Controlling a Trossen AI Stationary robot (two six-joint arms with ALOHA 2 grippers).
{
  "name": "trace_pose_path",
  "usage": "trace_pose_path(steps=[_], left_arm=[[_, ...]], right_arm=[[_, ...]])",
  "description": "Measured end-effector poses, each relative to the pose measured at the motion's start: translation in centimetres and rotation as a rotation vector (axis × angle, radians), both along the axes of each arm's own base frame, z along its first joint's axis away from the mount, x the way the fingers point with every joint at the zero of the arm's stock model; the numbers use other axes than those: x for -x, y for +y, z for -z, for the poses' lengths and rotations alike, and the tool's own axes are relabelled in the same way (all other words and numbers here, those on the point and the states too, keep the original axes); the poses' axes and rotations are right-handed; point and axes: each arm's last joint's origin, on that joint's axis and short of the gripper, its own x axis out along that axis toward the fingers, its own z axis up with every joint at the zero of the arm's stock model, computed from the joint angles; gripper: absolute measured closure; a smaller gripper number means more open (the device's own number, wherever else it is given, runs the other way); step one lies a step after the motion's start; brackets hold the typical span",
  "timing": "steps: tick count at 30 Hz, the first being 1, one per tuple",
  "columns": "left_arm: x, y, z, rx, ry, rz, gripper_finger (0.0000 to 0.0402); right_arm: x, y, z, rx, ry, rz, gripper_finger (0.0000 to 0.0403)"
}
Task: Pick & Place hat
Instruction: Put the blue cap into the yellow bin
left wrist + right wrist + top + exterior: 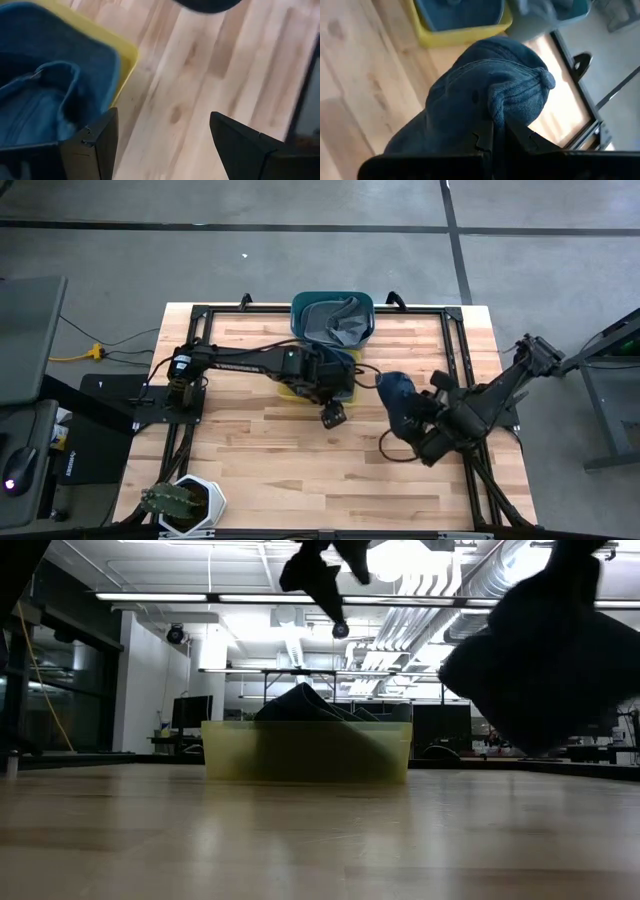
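Sitting on the wooden table (300,470) is a yellow bin (122,55) with blue hats inside. Hanging in the air beside it is a blue hat (485,100), pinched tight by the right gripper (495,131). By the bin, the left gripper (162,142) is wide and holds nothing.

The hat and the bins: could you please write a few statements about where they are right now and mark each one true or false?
1. The right gripper is shut on the blue hat. True.
2. The hat lies flat on the table. False: it hangs in the air, clear of the wood.
3. The left gripper is open and empty. True.
4. The yellow bin is empty. False: blue cloth lies inside.
5. A teal bin sits at the table's far edge. True.
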Motion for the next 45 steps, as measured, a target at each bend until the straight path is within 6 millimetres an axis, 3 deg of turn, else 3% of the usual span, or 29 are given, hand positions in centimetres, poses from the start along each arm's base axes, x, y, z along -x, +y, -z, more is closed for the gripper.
trace_pose_path(steps=[5, 15, 20, 26, 30, 33, 41, 45], left_arm=[[0.8, 0.6, 0.3, -0.079, 0.084, -0.026, 0.0145], [3.7, 1.6, -3.3, -0.182, 0.026, -0.024, 0.0145], [4.3, 1.5, -6.2, -0.168, -0.169, 0.045, 0.0145], [2.7, 0.8, -7.2, -0.076, -0.388, 0.220, 0.0145], [1.0, 1.4, -4.5, 0.025, -0.470, 0.258, 0.0145], [1.0, 2.0, -2.3, 0.095, -0.515, 0.247, 0.0145], [3.6, 4.7, 3.9, 0.290, -0.568, 0.018, 0.0145], [4.7, 6.3, 4.3, 0.386, -0.636, -0.100, 0.0145]], right_arm=[[-1.2, -1.2, -1.9, 0.056, -0.031, -0.028, 0.0390], [-2.5, -3.4, -3.9, 0.115, -0.039, -0.014, 0.0390], [-2.6, -3.7, -4.0, 0.125, -0.045, 0.001, 0.0390], [-2.7, -3.8, -4.0, 0.121, -0.057, 0.020, 0.0390], [-2.7, -3.8, -4.0, 0.109, -0.058, 0.026, 0.0390], [-2.7, -3.8, -4.0, 0.101, -0.059, 0.029, 0.0390], [-2.7, -3.8, -3.9, 0.114, -0.017, -0.014, 0.0390], [-3.0, -4.3, -4.0, 0.147, 0.044, -0.071, 0.0390]])
